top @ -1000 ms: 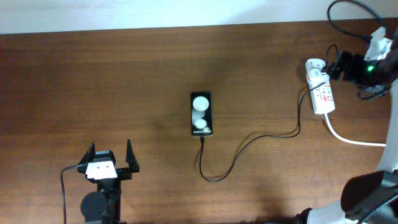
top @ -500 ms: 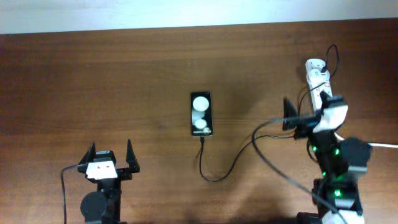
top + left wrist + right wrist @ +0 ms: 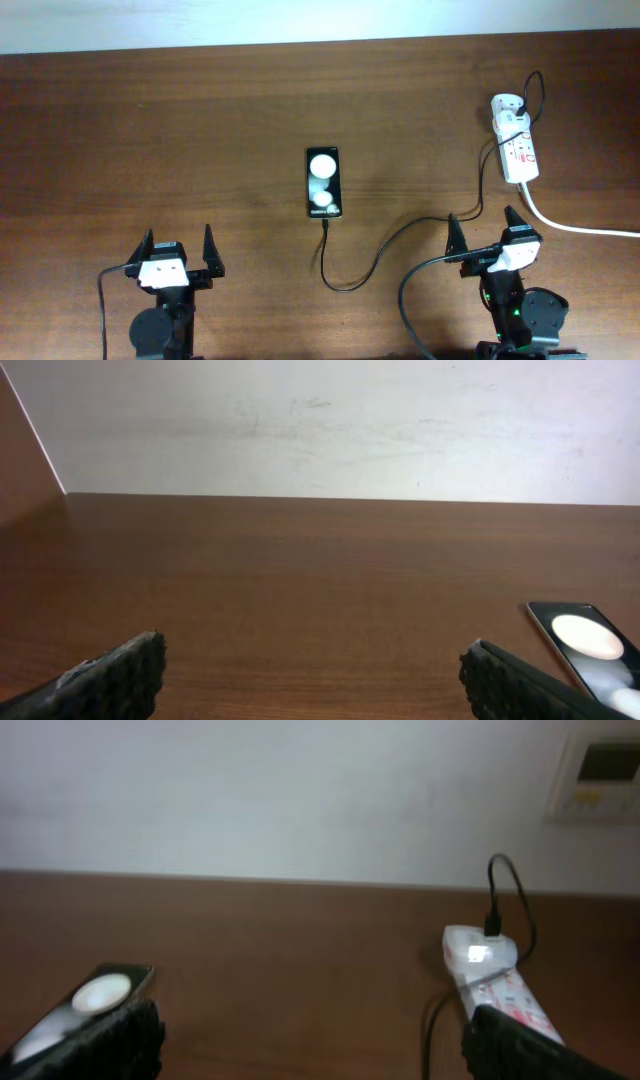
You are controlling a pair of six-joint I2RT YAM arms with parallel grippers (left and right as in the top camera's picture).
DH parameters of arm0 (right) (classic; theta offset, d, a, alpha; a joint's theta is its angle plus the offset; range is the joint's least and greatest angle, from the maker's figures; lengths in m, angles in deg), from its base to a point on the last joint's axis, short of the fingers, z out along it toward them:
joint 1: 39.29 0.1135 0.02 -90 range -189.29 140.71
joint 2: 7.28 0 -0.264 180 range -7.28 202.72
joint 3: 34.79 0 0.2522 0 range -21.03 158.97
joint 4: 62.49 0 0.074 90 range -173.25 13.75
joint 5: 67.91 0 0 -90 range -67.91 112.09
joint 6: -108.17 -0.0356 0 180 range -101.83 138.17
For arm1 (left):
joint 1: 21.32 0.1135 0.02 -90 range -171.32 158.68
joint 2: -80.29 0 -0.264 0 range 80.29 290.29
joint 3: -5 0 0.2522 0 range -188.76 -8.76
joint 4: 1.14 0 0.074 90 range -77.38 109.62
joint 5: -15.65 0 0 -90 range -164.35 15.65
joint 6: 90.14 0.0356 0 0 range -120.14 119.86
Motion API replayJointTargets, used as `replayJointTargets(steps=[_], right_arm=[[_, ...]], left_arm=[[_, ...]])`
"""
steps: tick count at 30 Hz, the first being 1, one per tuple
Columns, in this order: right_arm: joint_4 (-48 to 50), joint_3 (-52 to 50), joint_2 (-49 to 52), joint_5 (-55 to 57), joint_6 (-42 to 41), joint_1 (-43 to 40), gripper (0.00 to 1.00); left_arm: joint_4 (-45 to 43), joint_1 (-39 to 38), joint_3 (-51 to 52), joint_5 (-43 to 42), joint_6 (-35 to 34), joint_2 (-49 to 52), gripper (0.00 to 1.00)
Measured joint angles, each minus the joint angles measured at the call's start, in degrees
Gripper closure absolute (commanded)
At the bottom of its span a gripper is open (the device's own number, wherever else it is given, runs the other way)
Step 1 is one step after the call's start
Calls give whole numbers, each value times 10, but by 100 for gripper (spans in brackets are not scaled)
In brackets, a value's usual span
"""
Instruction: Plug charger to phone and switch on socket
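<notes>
Starting at the left: the left gripper (image 3: pixel 178 246) is sitting at the near edge of the table (image 3: pixel 150 120), jaws spread wide, gripping nothing and well apart from anything that matters.

In the middle, the phone (image 3: pixel 323 183) is lying flat, lettering end pointing toward the robot. The charger (image 3: pixel 381 254) is running its plug tip (image 3: pixel 325 223) right up to that near end, and from overhead it's looking plugged in. Whether it's seated all the way, I can't tell at this size. From there the cable is looping down and then snaking off to the right.

The right gripper (image 3: pixel 483 231) is hovering near the front edge too, jaws wide and empty, with the cable passing just beside it.

At the far right, the socket (image 3: pixel 520 155) is lying with its white adapter (image 3: pixel 507 108) at the far end and the thick white cord (image 3: pixel 575 227) trailing off the edge.

So I'm guessing the task is basically wrapped up, or very close: plug looking in, both arms hanging clear.

Here's where the views are differing, though. The left wrist camera is only catching a corner of the phone plus bare table, with no cable or socket in it. The right wrist camera is showing a bright glowing spot on the adapter, which overhead is totally missing, so I'm reading that as power being on. It's also showing a wall panel (image 3: pixel 600 768) behind. It's blurry, so the strip's own switch position isn't readable to me.
</notes>
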Motion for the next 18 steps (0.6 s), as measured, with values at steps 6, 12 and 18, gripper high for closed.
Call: replayJointTargets(steps=[6, 12, 18], right_arm=[[-29, 0, -11, 22, 0, 28, 1], [-38, 0, -11, 112, -69, 38, 1], [-39, 0, -11, 115, -73, 38, 1]], left_arm=[[0, 0, 0, 0, 0, 0, 1], [0, 0, 0, 0, 0, 0, 1], [0, 0, 0, 0, 0, 0, 1]])
